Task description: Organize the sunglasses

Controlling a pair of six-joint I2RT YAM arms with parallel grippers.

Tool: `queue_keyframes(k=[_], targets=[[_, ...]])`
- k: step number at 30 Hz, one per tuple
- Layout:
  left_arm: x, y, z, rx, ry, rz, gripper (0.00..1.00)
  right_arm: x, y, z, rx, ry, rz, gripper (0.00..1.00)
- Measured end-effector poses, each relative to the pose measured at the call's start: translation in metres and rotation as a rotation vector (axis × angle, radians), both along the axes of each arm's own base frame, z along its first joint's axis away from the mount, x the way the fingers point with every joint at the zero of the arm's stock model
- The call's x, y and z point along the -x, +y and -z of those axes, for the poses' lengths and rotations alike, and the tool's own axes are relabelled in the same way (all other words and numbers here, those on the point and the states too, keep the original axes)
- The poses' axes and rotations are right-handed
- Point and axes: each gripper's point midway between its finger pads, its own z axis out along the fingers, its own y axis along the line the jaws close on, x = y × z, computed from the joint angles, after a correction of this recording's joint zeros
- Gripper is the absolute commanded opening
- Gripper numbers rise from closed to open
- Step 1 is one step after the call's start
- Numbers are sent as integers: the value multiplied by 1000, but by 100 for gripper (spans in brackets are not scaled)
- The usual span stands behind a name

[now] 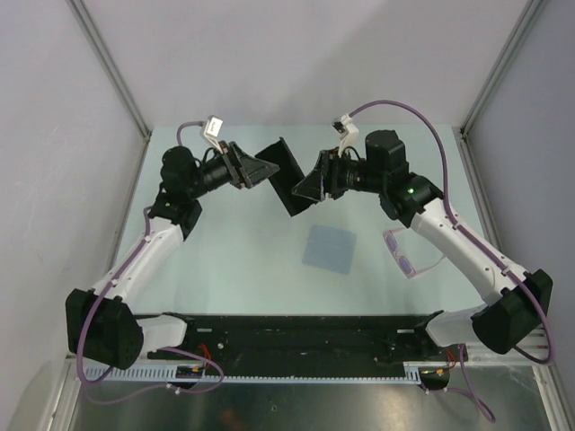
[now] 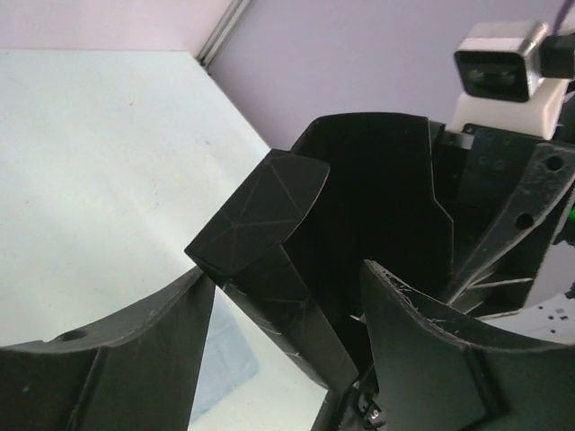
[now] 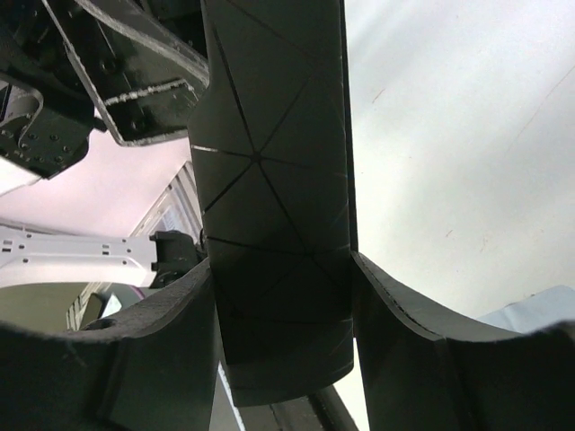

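Observation:
The sunglasses [image 1: 409, 256] lie on the table at the right, pale frame and purple lenses, partly hidden under my right forearm. Both arms meet above the back of the table at a black case [image 1: 289, 175] held in the air. My right gripper [image 1: 310, 186] is shut on the case [image 3: 274, 224], with both fingers pressed against its sides around the gripper's centre [image 3: 283, 260]. My left gripper [image 1: 260, 171] is open at the case's other end. In the left wrist view the case's flap [image 2: 269, 215] stands between the spread fingers of the gripper [image 2: 287, 274], with a gap showing beside the left finger.
A pale blue square cloth [image 1: 329, 247] lies flat on the table below the case, left of the sunglasses; it also shows as a blue patch [image 2: 220, 368] and a corner [image 3: 539, 310]. Grey walls with metal rails close in the back and sides.

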Motion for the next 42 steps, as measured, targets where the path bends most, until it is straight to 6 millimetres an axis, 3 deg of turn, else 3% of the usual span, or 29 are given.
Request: queue_keyframes(k=[4, 9, 16, 21, 24, 33, 42], targets=[[-7, 4, 18, -25, 24, -35, 83, -11, 4, 11, 11, 28, 29, 0], [-17, 16, 52, -80, 75, -110, 100, -33, 17, 57, 66, 135, 56, 0], [-34, 50, 97, -223, 152, -321, 100, -50, 37, 118, 117, 262, 56, 0], [-41, 98, 107, -314, 191, -538, 100, -57, 52, 153, 127, 322, 26, 0], [-38, 115, 113, -347, 211, -607, 100, -57, 63, 173, 122, 357, -11, 0], [-17, 136, 154, -436, 343, -680, 96, -48, 93, 228, 66, 503, -130, 0], [-7, 141, 168, -464, 393, -685, 96, -39, 112, 255, -11, 610, -209, 0]])
